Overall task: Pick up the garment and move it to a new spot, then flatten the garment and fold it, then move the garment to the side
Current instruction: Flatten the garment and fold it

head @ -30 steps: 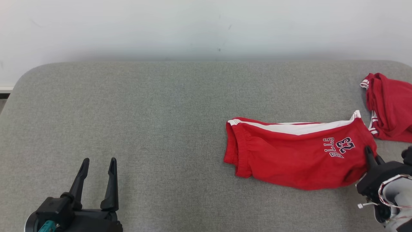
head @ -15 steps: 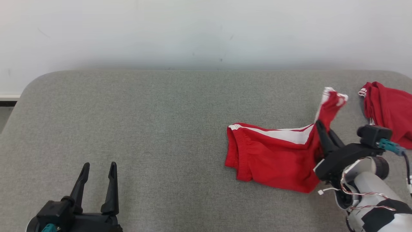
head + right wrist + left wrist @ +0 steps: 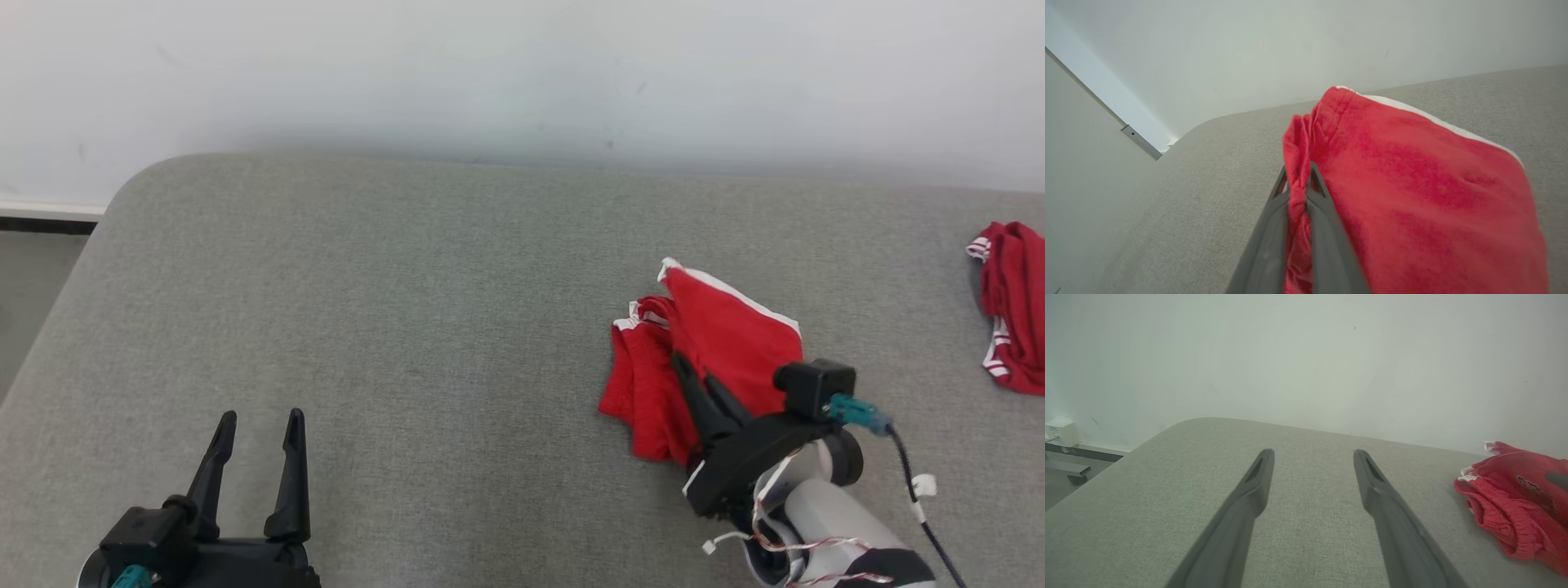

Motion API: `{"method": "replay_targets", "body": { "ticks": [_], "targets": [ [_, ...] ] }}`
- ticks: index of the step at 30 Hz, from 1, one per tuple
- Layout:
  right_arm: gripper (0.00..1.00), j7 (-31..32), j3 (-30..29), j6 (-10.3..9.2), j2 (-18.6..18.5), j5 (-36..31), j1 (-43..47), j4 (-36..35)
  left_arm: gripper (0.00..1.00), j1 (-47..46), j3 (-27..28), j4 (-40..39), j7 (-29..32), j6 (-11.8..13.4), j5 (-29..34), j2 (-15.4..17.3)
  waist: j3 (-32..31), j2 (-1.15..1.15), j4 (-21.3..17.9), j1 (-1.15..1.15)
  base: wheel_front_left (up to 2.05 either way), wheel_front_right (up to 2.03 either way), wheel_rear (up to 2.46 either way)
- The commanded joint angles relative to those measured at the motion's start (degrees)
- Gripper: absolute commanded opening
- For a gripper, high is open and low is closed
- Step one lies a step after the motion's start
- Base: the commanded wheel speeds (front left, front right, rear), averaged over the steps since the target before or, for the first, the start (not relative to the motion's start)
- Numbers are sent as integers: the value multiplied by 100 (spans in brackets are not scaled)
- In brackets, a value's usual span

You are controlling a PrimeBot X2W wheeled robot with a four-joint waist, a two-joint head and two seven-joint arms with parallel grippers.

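1. The red shorts [image 3: 727,335] are on the right half of the grey bench [image 3: 408,286]. They are bunched up in a heap, not laid flat.
2. The right hand [image 3: 692,369] has its two dark fingers squeezed together on a fold of the shorts. In the right wrist view, red cloth is pinched between the two fingers and spills over them.
3. One part of the shorts spreads out from this hand in a big pointed flap with a white edge. The rest sags in soft folds onto the bench, just to the left of the flap.
4. The left hand [image 3: 262,414] is at the lower left of the head view, well apart from the shorts. Its two fingers are spread wide and there is nothing between them. They point out over bare grey bench.
5. In the left wrist view the shorts sit far off to the right, with the crinkly waistband [image 3: 1494,514] nearest to this hand.
6. A second red cloth [image 3: 1012,327] with white stripes lies at the far right edge of the bench, well apart from the shorts.
7. A teal plug [image 3: 853,411] with a dark cable sticks out by the right hand's wrist.
8. A pale wall [image 3: 490,73] stands behind the bench.
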Motion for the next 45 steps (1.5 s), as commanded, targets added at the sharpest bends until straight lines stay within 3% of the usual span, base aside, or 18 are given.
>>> {"method": "replay_targets", "body": {
  "ticks": [1, 13, 14, 15, 16, 20, 30, 31, 33, 45],
  "targets": [
    [0, -42, 44, 2, 61, -88, 72, 60, 100, -54, 9, 4, -10, 11, -14, -19, 60, 0, 107, 0, 0, 0, 0],
    [0, -342, 187, 2, 555, -284, 99, 725, 100, -113, -23, 86, -10, 11, -49, -69, 121, 0, 231, 0, 0, 0, 0],
    [18, -357, 203, 2, 572, -301, 82, 729, 100, -114, -22, 99, -10, 11, -48, -70, 114, 0, 221, 0, 0, 0, 0],
    [85, -379, 225, 2, 581, -339, 73, 720, 100, -111, -16, 108, -10, 11, -45, -72, 102, 0, 203, 0, 0, 0, 0],
    [100, -395, 223, 2, 564, -366, 73, 720, 100, -103, -6, 114, -10, 11, -39, -74, 85, 0, 181, 0, 0, 0, 0],
    [100, -424, -29, 2, 340, -468, 84, 534, 100, -47, 10, 115, -10, 11, 4, -82, 9, 0, 86, 0, 0, 0, 0],
    [100, -428, -1304, 2, -291, -1000, 759, -419, 100, 29, 54, 48, -10, 11, 48, -90, -58, 0, -66, 0, 0, 0, 0],
    [95, -428, -1389, 2, -323, -1095, 801, -436, 100, 29, 54, 43, -10, 11, 53, -89, -52, 0, -73, 0, 0, 0, 0],
    [0, -427, -1552, 2, -326, -1197, 883, -381, 100, 13, 18, 42, -10, 10, 85, -68, -35, 0, -69, 0, 0, 0, 0],
    [0, -429, -1708, 2, 100, -2010, 640, 368, 100, -160, -171, 106, -9, 10, 41, 4, 117, 0, 285, 0, 0, 0, 0]
  ]
}}
